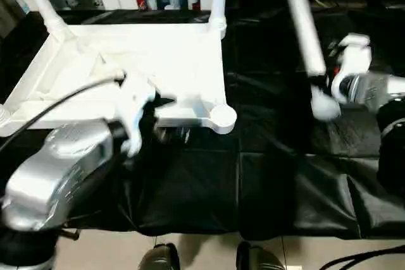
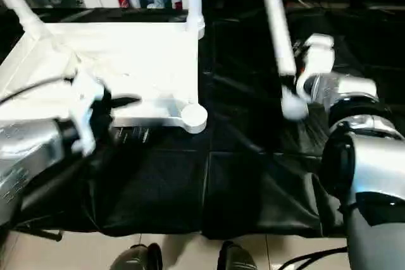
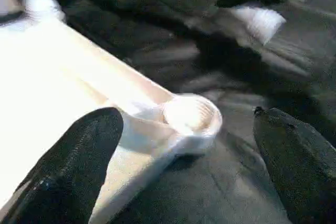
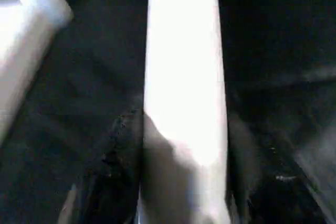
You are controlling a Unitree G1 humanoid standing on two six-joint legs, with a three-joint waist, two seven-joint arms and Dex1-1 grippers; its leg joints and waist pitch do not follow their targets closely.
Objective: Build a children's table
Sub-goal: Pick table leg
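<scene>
Gripping a white leg [image 1: 305,24], the right hand [image 1: 329,83] — left hand [image 3: 184,166] spread — no readable writing.

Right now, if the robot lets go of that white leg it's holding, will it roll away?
Probably, somewhat. The table leg is a smooth round tube, so lying flat it would likely roll. The wrinkled black cloth might slow it. It looks hollow plastic, so likely light and stiff; the right gripper holds it tilted without visible bending.

Black fingers [image 3: 73,166] spread wide, empty corner socket [image 3: 190,115] between, tabletop [image 3: 47,87]
</scene>
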